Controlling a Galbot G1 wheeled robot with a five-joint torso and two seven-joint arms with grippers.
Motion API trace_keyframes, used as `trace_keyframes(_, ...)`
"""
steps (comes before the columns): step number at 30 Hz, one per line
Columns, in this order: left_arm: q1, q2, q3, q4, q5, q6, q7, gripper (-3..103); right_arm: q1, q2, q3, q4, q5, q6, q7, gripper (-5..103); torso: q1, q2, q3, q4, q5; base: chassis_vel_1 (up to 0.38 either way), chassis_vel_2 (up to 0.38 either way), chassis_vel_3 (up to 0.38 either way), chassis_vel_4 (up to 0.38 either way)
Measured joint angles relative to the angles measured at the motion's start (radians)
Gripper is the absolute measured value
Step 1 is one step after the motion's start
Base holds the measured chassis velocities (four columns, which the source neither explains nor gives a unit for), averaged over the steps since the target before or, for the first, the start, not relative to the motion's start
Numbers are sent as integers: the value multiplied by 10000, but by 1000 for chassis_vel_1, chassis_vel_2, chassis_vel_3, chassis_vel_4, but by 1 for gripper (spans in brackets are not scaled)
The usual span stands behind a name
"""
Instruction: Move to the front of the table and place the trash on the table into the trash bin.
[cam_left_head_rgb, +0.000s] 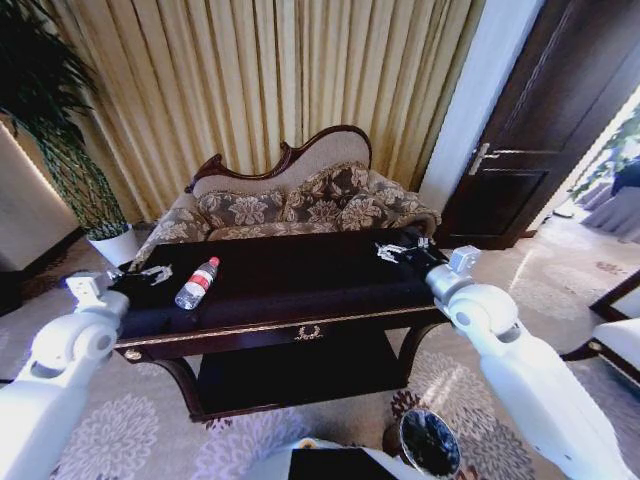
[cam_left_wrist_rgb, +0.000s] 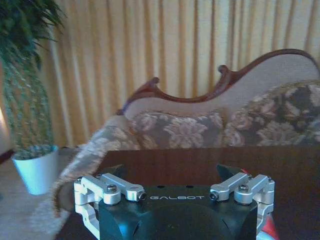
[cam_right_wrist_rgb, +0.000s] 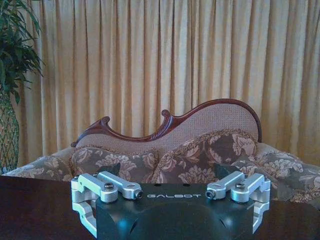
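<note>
Head view has us parked at the front of the desk (cam_left_head_rgb: 240, 330), both arms raised over its two ends. Our left gripper (cam_left_head_rgb: 150, 274) hangs at the left end, just beside the bottle (cam_left_head_rgb: 197, 283), which lies on its side with the cap towards the sofa (cam_left_head_rgb: 300, 205). Left wrist view shows those jaws spread wide and holding nothing, a sliver of red label at the frame's edge. Our right gripper (cam_left_head_rgb: 392, 252) hovers over the far right end, jaws likewise wide apart and empty in the right wrist view. The bin (cam_left_head_rgb: 430, 442) stands on the carpet below the desk's right front corner, near our base.

We judge the step in hand to be the grasp on the bottle. To do it well, we should turn the left jaws across the bottle's width, come down over its middle and close gently, since thin clear plastic may buckle or roll on the glossy top
</note>
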Motion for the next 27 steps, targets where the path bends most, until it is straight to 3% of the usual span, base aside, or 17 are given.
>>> trace_keyframes(3, -128, -57, 393, -14, -117, -238, 132, 100, -13, -52, 13, 17, 40, 0, 0, 100, 0, 0, 1, 0, 1, 0, 0, 0, 0)
trace_keyframes(7, -200, -171, 704, -70, -205, -836, 925, 100, -112, -120, 132, 65, 91, 0, 0, 100, 0, 0, 0, -1, 1, 0, 0, 0, 0)
trace_keyframes(11, -208, -365, 842, -119, -94, -976, 1126, 100, -142, -228, 283, 152, 289, -30, 0, 100, 0, 0, 0, -1, 0, 0, 0, 0, 0)
trace_keyframes(13, -75, -660, 831, -115, 743, -1123, 1388, 100, -138, -489, 541, 256, 770, -215, 0, 100, 0, 0, 0, -1, 1, 0, 0, 0, 0)
trace_keyframes(14, -75, -660, 831, -115, 743, -1123, 1388, 100, -138, -489, 541, 256, 770, -215, 0, 100, 0, 0, 0, -1, 1, 0, 0, 0, 0)
trace_keyframes(16, 50, -981, 725, -78, 1503, -1207, 1719, 100, -232, -881, 841, 229, 1033, -279, 0, 100, 0, 0, 0, 2, 1, 0, 0, 0, 0)
trace_keyframes(20, 130, -1486, 739, -50, 1877, -1113, 1796, 100, -416, -1504, 1262, 113, 1415, -296, 1, 100, 0, 0, -1, -3, -3, 0, 0, 0, 0)
trace_keyframes(27, 157, -1814, 1009, -70, 1641, -883, 1807, 100, -457, -1872, 1460, 126, 1619, -296, 1, 100, 0, 0, -1, -1, 0, 0, 0, 0, 0)
